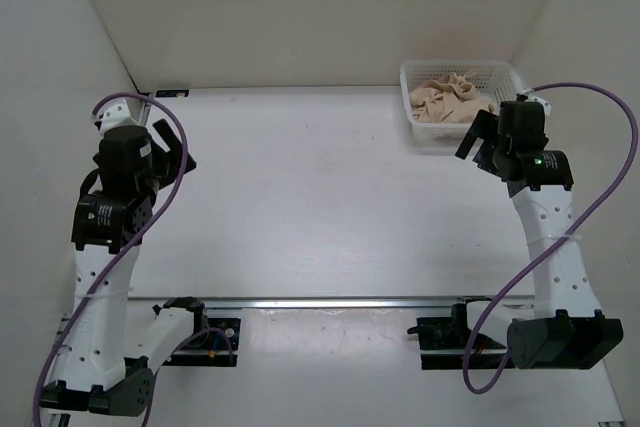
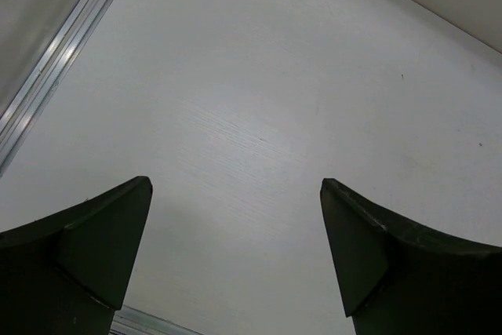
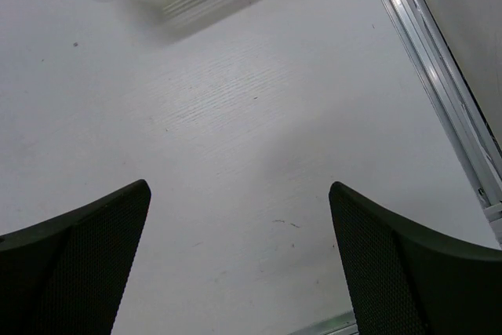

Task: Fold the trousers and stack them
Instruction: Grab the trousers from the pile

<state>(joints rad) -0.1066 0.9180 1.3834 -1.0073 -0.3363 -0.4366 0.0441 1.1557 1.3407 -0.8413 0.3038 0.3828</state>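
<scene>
Top external view, showing the trousers (image 1: 452,99) lying bunched up inside the basket (image 1: 412,75) at the far right corner of the bench (image 1: 320,197). Hovering the right gripper (image 1: 478,137) just beside the basket's near side, fingers spreading wide, apart from the cloth. Holding the left gripper (image 1: 172,155) close to the left edge, well apart from the basket, likewise gaping wide. Leaving open bench stretching between the two arms, from the far edge down to the rail (image 1: 330,302) running along the near edge. Right wrist view, looking down on open bench, catching the basket's mesh wall at the top and the right-edge strip (image 3: 427,60) running past the right finger. Left wrist view, looking over open bench reaching toward the far edge, with the left-edge strip (image 2: 63,52) slanting alongside.
</scene>
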